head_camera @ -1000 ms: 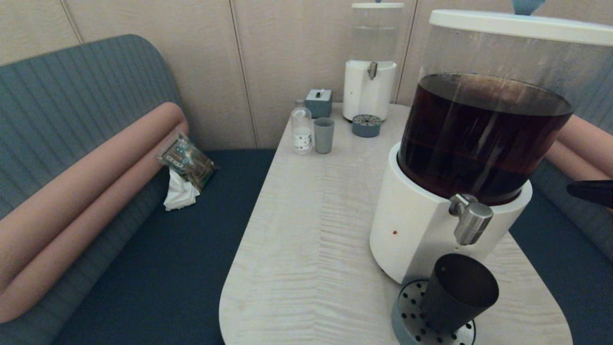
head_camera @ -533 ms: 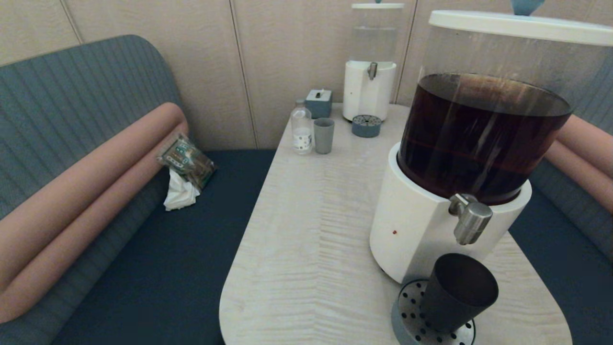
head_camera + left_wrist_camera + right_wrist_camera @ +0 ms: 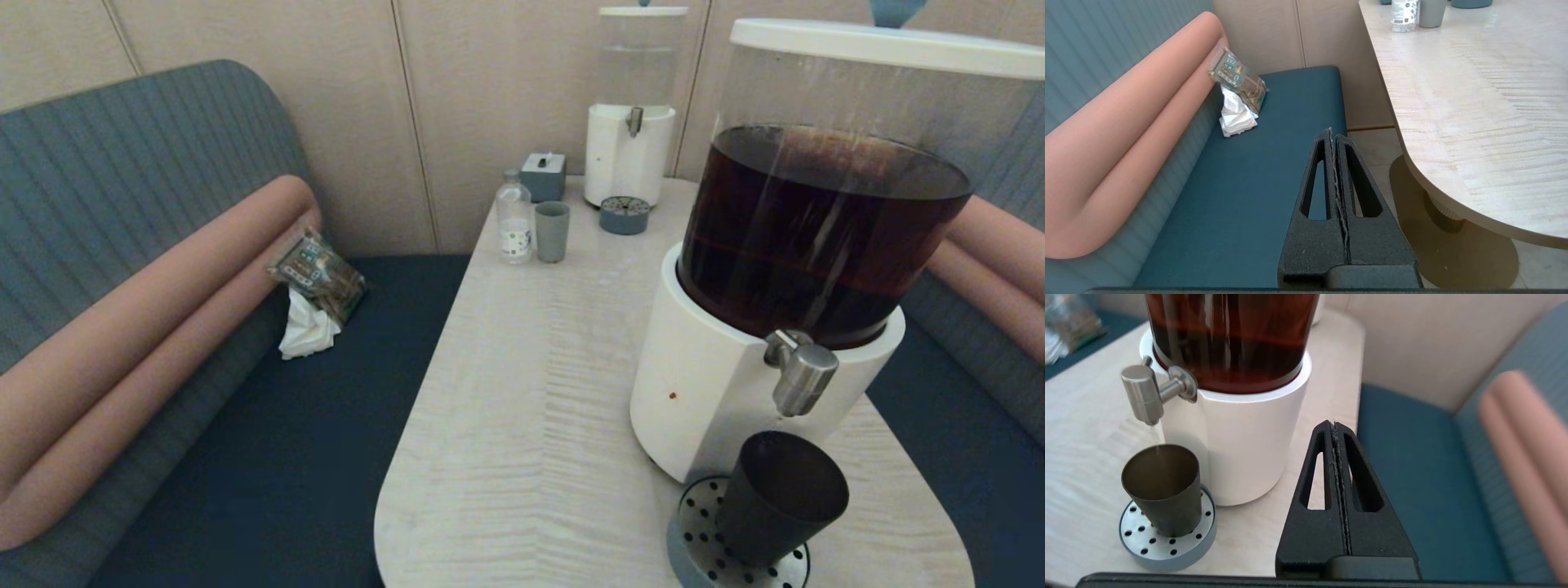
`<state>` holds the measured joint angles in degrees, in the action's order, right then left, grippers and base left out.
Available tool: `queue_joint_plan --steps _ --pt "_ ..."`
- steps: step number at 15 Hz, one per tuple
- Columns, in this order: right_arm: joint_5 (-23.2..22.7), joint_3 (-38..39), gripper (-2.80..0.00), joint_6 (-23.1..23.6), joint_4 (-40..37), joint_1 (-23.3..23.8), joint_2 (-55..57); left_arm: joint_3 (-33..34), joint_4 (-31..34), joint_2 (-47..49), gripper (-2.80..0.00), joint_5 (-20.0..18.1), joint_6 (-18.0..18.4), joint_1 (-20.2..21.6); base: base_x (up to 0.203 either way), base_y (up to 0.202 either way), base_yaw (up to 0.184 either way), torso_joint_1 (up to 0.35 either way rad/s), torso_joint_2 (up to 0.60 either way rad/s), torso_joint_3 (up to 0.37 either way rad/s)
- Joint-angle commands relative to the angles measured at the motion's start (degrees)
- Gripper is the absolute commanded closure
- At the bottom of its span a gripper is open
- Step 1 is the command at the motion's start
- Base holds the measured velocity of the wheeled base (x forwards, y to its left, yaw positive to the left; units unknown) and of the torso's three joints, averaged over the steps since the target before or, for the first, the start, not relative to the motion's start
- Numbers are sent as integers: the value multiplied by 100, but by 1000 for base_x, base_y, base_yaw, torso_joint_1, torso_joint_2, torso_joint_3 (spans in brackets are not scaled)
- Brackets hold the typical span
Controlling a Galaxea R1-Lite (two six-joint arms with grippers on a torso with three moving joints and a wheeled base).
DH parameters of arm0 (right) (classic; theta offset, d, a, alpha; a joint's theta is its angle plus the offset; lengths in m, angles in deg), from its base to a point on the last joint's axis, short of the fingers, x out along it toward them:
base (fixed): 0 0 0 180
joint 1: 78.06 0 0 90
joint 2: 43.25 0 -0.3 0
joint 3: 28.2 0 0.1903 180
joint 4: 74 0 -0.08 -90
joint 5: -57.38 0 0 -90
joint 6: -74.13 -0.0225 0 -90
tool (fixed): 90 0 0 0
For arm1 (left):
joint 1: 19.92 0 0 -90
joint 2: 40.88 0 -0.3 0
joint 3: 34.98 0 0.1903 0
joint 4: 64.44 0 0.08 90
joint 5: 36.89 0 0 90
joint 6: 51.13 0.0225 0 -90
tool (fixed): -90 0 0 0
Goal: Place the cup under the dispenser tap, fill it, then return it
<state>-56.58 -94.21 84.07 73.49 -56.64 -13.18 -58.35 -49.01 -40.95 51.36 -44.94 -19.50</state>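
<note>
I see the small black matte metal cup (image 3: 1161, 490) standing on the round perforated steel drip tray (image 3: 1167, 535) beneath the brushed-steel dispenser tap (image 3: 1143, 396), well off to one side of my right pincer (image 3: 1335, 426), whose fingers are pressed together, empty. My left pincer (image 3: 1331, 132), also pressed together, sits parked over the blue bench seat (image 3: 1241, 196), beside the pale wood counter (image 3: 1474, 102).

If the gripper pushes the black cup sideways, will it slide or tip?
The cup probably tips: its base is narrower than its mouth. It looks like thin metal, and the perforated drain tray may catch its foot.
</note>
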Motion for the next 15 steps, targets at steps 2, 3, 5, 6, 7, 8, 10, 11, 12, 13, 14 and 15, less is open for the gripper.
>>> queue_joint_plan --steps 2,3,5,6,7,8,10,11,12,13,14,15 --pt "610 -23 0 -292 -5 -532 -543 229 -15 7 0 0 -2 2 0 0 0 0 0 0" --pt "906 -54 0 -395 -43 -781 -651 229 -6 7 0 0 5 2 0 0 0 0 0 0" --pt "1335 -90 0 -479 -328 -1258 -840 229 -14 7 0 0 5 2 0 0 0 0 0 0" --pt "1579 -93 0 -506 -525 -1512 -967 229 -6 7 0 0 5 2 0 0 0 0 0 0" --pt "1798 -89 0 -577 -749 -1703 -1148 229 -6 7 0 0 5 2 0 0 0 0 0 0" --pt "1927 -87 0 -705 -988 -1806 -1330 229 -6 7 0 0 5 2 0 0 0 0 0 0" --pt "2077 -68 0 -816 -1388 -1979 -1643 229 -6 7 0 0 5 2 0 0 0 0 0 0" --pt "2128 -41 0 -826 -1468 -2010 -1751 229 -6 7 0 0 5 2 0 0 0 0 0 0" --pt "2139 -18 0 -827 -1492 -2016 -1834 229 -6 7 0 0 5 2 0 0 0 0 0 0" --pt "2141 -8 0 -834 -1552 -2011 -1904 229 -6 7 0 0 5 2 0 0 0 0 0 0" --pt "2141 -16 0 -837 -1647 -2019 -1933 229 -6 7 0 0 5 2 0 0 0 0 0 0" --pt "2141 -9 0 -831 -1729 -2075 -2004 229 -6 7 0 0 5 2 0 0 0 0 0 0"
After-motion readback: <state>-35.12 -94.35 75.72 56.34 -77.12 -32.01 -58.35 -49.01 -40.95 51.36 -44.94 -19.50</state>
